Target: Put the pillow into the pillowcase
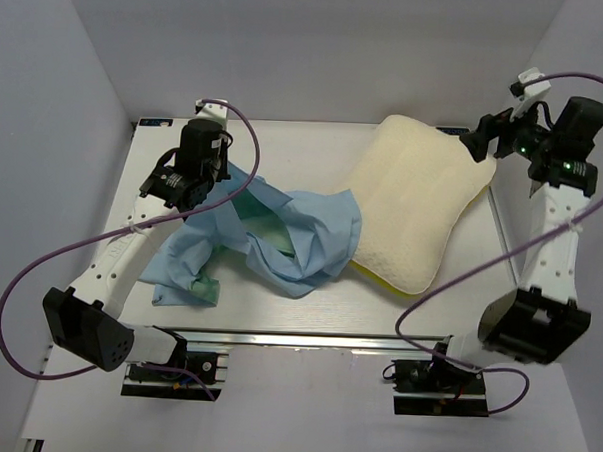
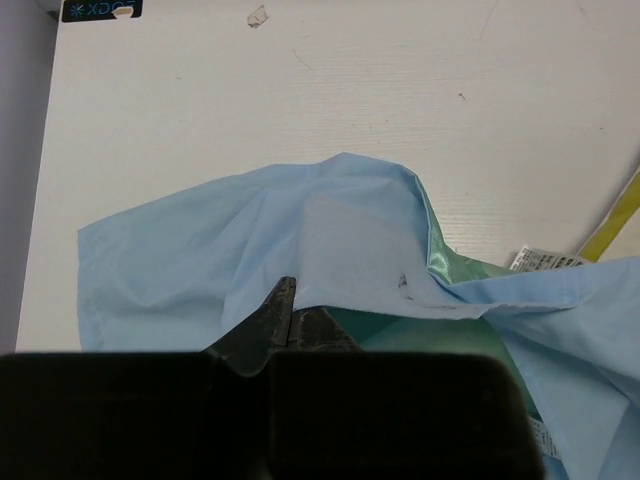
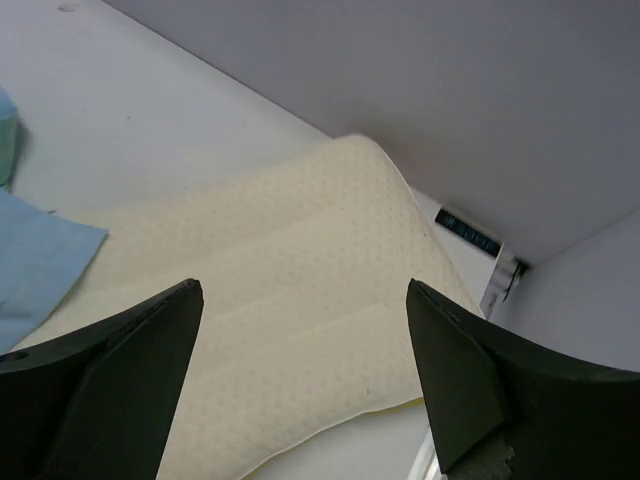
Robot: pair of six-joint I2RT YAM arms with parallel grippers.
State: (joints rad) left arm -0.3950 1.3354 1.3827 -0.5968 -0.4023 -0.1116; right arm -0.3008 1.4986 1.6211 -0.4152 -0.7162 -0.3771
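Pillow (image 1: 420,201) is laid right of centre, long axis near-to-far and tilted. Its near-left end touches the crumpled pillowcase (image 1: 286,235); its far-right corner sits under the right gripper (image 1: 483,139). That gripper's jaws are spread wide above the corner, nothing held. Left gripper (image 2: 290,308) is pressed together, pinching the pillowcase's blue top layer. Mint satin face (image 2: 455,270) is exposed beneath, on the pillow side, so the mouth is judged to face the pillow. Right arm is nearer. A push along the long axis, toward near-left, is called for.

A white table (image 1: 285,155) bears a dark label (image 2: 100,9) at one far corner, between grey walls (image 1: 289,45).
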